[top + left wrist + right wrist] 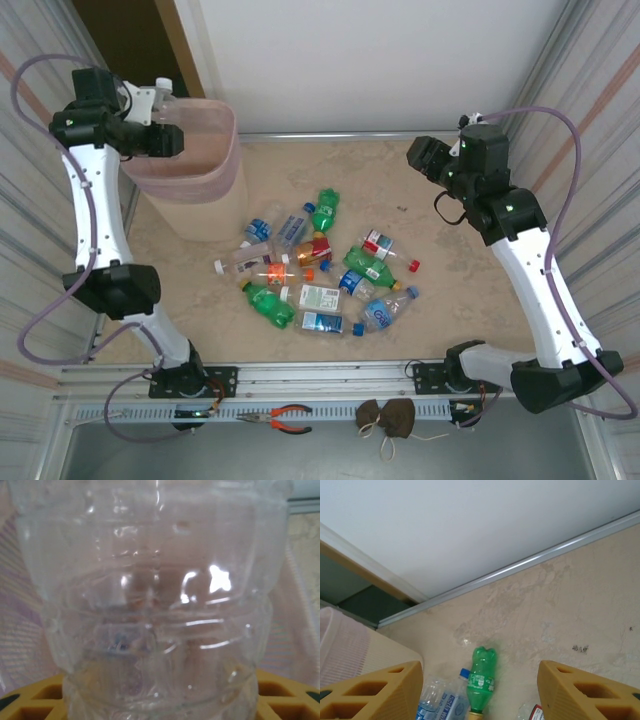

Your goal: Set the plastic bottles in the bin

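Pressed so close to the left wrist camera that its cap, label and both ends are cut off, a clear bottle point(160, 605) with ribbed walls sits clamped between the yellow fingers point(35, 700) of the left gripper point(160, 702). Only a pink blur shows through it. From above, that gripper is at the rim of the pale-pink bin point(195, 205) at the table's point(450, 300) far left. The right gripper point(479, 667) hangs with its jaws partly open off to the right of the heap, while the other bottles point(310, 270) lie heaped mid-table.
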{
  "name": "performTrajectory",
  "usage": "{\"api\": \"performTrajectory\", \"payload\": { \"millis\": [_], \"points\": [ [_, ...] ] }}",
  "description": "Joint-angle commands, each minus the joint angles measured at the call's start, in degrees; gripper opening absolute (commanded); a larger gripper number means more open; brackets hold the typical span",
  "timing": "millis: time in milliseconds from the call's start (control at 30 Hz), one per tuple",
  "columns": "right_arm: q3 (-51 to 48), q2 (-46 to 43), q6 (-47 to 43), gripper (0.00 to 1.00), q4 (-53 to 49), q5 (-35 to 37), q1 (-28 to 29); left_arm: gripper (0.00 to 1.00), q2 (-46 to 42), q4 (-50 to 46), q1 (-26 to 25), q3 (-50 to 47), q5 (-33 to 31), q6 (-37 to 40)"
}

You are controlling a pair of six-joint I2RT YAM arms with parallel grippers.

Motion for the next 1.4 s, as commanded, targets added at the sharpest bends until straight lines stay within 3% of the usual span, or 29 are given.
{"api": "performTrajectory", "payload": {
  "millis": [0, 367, 733, 1100, 1367],
  "points": [
    [-0.6, 0.2, -1.1, 0.6, 1.1, -1.2, -0.5, 0.54, 2.2, -1.8, 0.1, 1.9, -4.4, 0.8],
    [-1.7, 0.6, -1.2, 0.61, 0.5, -1.0, -0.7, 0.56, 11.2, -1.9, 0.2, 1.3, -5.3, 1.3],
    [-3.3, 0.5, -1.2, 0.61, 0.6, -1.0, -1.3, 0.61, 16.0, 1.4, 0.0, -6.1, -5.7, 0.1],
    [-4.5, 2.1, -1.0, 0.61, -0.7, -1.3, -1.8, 0.73, 17.4, 2.4, -1.1, -7.1, -5.1, -0.7],
    [-6.2, 3.5, 1.6, 0.62, -4.3, -1.8, -2.1, 0.75, 15.5, 2.8, -1.4, -7.4, -3.8, -1.2]
  ]
}}
